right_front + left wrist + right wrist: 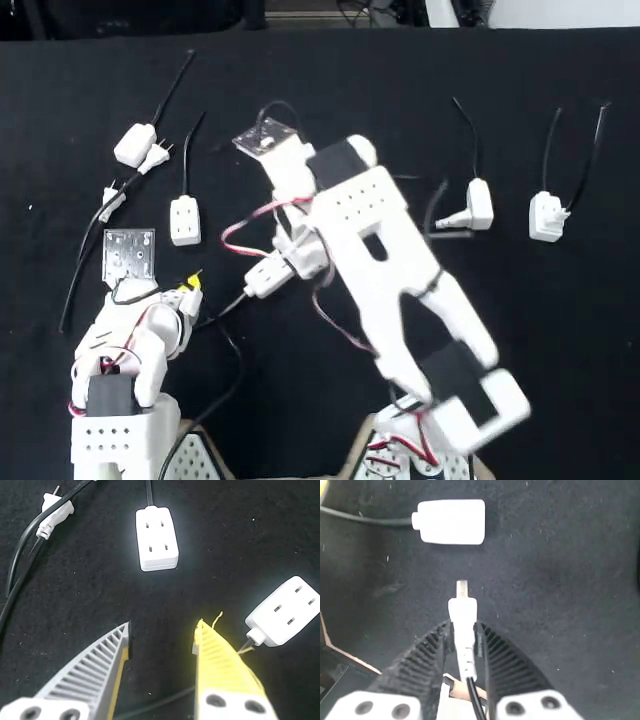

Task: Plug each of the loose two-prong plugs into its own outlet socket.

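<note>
At the left of the black table (60,90), in the high view, a white plug (135,146) lies on a slant. Its prongs point right and its cord runs back toward the near edge. Nearer the arms, a smaller plug (55,514) lies in line with its black cord, prongs pointing away from the left arm.

Next comes the first socket (156,539), flat on the cloth with its slotted face up (two pairs of slots). Its long axis follows the cord leaving its far end. Any print on it is too small to read.

The left gripper (162,630) hangs above bare cloth short of that socket. Its grey and yellow fingers are partly open with nothing between them.

Just to the right lies the second socket (285,612), also face up and set diagonally, with its cord end beside the yellow finger (220,665).

The right gripper (463,627) is clenched on the held plug (463,611). This plug's long axis runs straight out between the fingers, and its prongs aim at the side of the second socket but stop clear of it.

Well to the right, another socket (479,203) lies with its cord leading to the far edge and a white plug at its left side. Beyond it sits a white block (546,217) with two thin cords, and I cannot tell whether it is a plug or a socket.
</note>
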You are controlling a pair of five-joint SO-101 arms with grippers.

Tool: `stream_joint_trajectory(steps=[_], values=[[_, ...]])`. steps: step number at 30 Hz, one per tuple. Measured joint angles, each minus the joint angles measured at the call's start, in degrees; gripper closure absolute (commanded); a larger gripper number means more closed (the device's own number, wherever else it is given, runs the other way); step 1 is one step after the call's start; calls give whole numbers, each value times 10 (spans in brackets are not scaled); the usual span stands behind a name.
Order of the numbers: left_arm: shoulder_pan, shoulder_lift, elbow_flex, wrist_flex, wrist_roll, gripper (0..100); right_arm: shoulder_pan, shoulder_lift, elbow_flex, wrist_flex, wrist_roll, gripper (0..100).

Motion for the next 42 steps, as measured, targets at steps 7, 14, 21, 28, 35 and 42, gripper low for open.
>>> stream_joint_trajectory(steps=[7,14,21,28,35,42], values=[[16,41,-40,17,0,787,40,-131,172,-79,11,988],[86,218,-110,-20,0,787,91,-244,297,-132,13,988],[143,455,-237,-90,-23,787,155,-299,304,-135,47,988],[145,717,-346,-191,-48,787,243,-300,304,-129,90,988],[164,891,-457,-196,-47,787,261,-300,316,-126,98,988],[232,907,-471,-164,-47,788,261,-301,334,-126,112,988]])
